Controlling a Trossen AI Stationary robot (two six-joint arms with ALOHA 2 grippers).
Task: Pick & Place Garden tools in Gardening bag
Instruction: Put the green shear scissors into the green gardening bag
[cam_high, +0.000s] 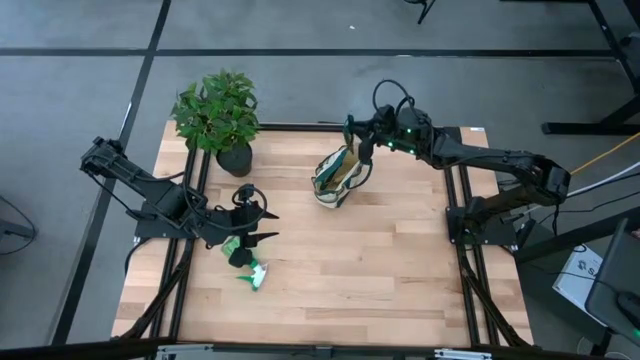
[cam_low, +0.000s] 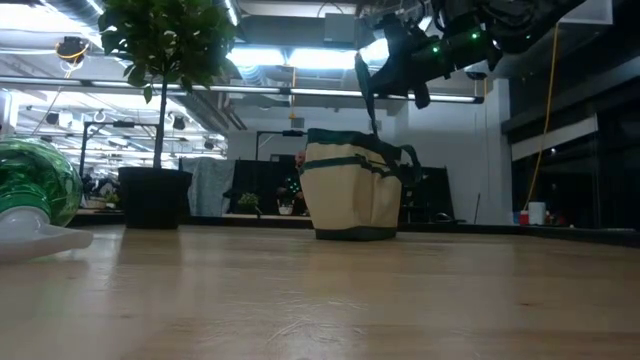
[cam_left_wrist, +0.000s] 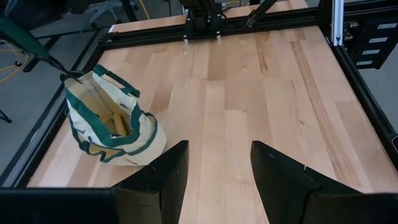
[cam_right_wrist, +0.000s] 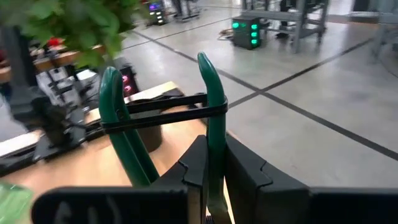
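The gardening bag (cam_high: 338, 180), cream with dark green trim, stands on its base at the table's far middle; it also shows in the low view (cam_low: 352, 195) and the left wrist view (cam_left_wrist: 109, 124). A wooden handle (cam_left_wrist: 115, 122) lies inside it. My right gripper (cam_high: 362, 142) is above the bag's far side, shut on a green handle of a garden tool. My left gripper (cam_high: 266, 225) is open and empty at the table's left, well above a green spray bottle that lies on the table. The bottle shows large in the low view (cam_low: 32, 185). My right gripper pinches one green handle of the tool between its two fingers. The fingers come slanting from above and from the table's right. The tool hangs above the bag, whose base stays on the table.
A potted leafy plant (cam_high: 218, 110) in a black pot (cam_high: 235, 158) stands at the far left, near the bag and my left arm. The second tool handle (cam_right_wrist: 118, 124) stands beside the held one. Bare wood lies across the table's middle and right (cam_high: 400, 270).
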